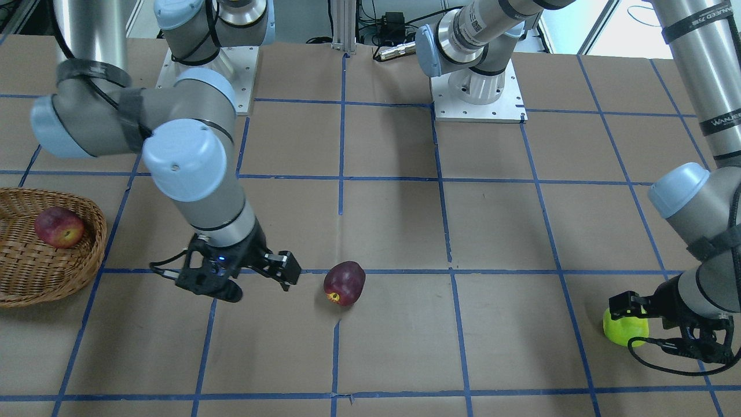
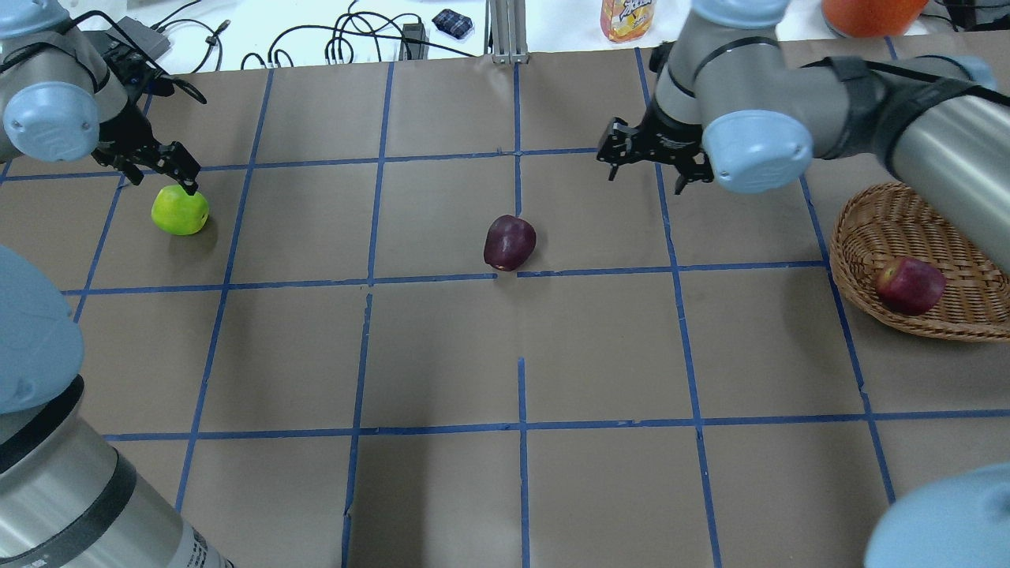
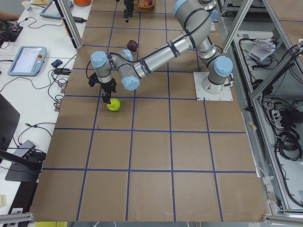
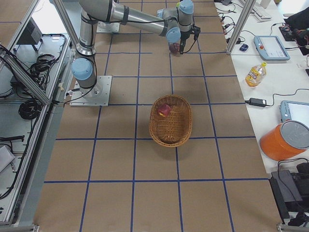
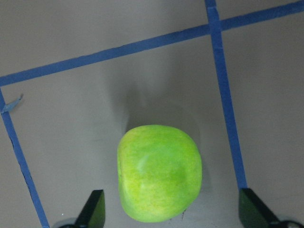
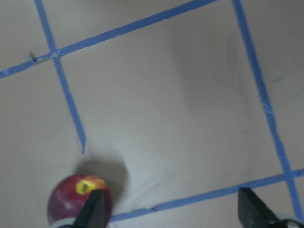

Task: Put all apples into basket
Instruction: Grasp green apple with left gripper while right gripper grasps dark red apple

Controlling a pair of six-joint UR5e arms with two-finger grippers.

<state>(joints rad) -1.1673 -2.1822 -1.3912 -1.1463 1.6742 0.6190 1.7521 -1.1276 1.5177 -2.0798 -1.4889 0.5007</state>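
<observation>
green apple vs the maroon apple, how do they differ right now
Colour: the green apple is bright green, the maroon apple dark red with a yellow patch.
Place: the green apple lies in the table's left half, the maroon apple near its middle.
Pincers: the open left pincer hangs over the green apple; the open right pincer is beside the maroon apple.
Both rest on the table, outside the basket.

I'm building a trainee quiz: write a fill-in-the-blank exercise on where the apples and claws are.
The basket holds exactly ___ apple.
The left claw above the green apple is ___.
The maroon apple lies ___ the basket.
Missing words: one; open; outside.
</observation>
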